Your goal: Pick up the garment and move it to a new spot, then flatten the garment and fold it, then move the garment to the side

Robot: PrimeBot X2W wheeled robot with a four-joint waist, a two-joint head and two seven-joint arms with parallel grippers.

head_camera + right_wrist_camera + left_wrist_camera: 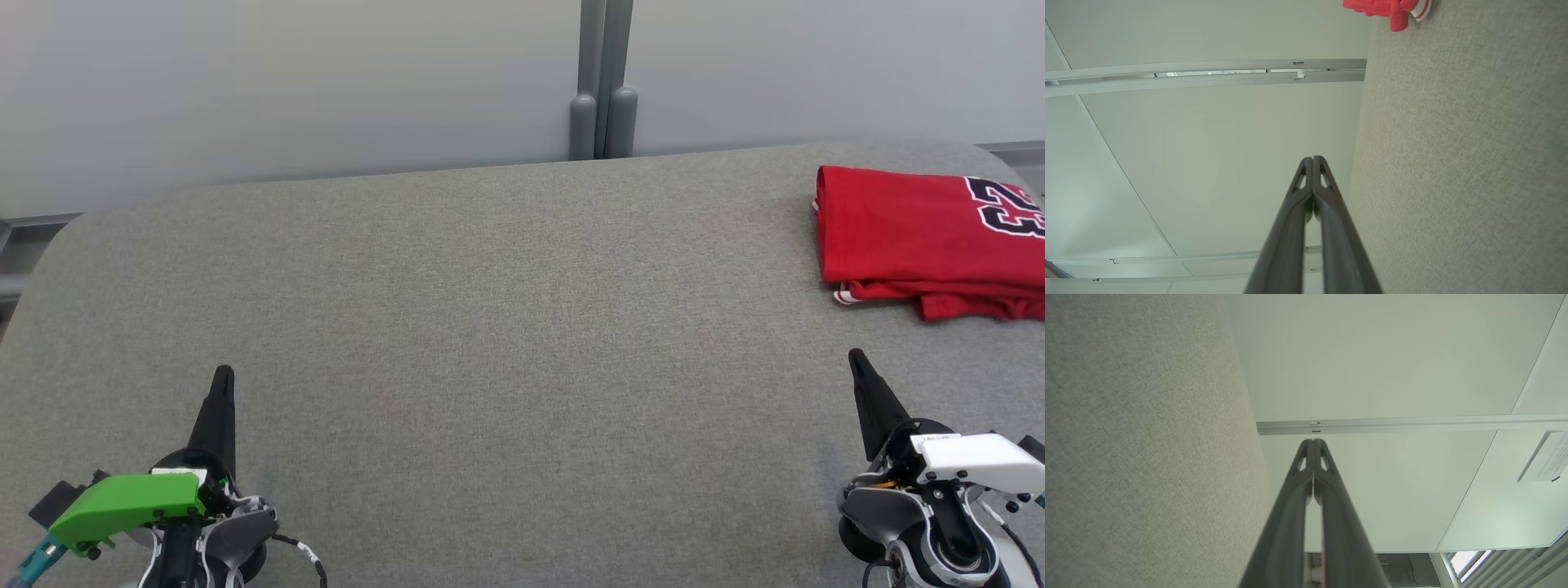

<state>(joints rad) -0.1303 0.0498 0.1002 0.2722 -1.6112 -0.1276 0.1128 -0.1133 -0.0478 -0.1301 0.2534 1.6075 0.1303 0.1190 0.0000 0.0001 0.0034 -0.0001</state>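
Note:
The garment (922, 237) is a red jersey with dark numbers, folded into a flat rectangle at the far right of the grey table (506, 327), partly cut off by the head view's right edge. A corner of the garment (1392, 10) peeks in at the top of the right wrist view. My left gripper (222, 374) rests at the lower left, shut and empty, far from the jersey. My right gripper (856, 356) is at the lower right, shut and empty, a short way in front of the jersey's near edge. Both finger pairs (1313, 443) (1312, 159) are pressed together at their tips.
The table's grey fabric top has rounded far corners. Behind it stands a pale partition wall with a grey post (602, 82). Rails of the wall panels (1412, 424) run across the wrist views.

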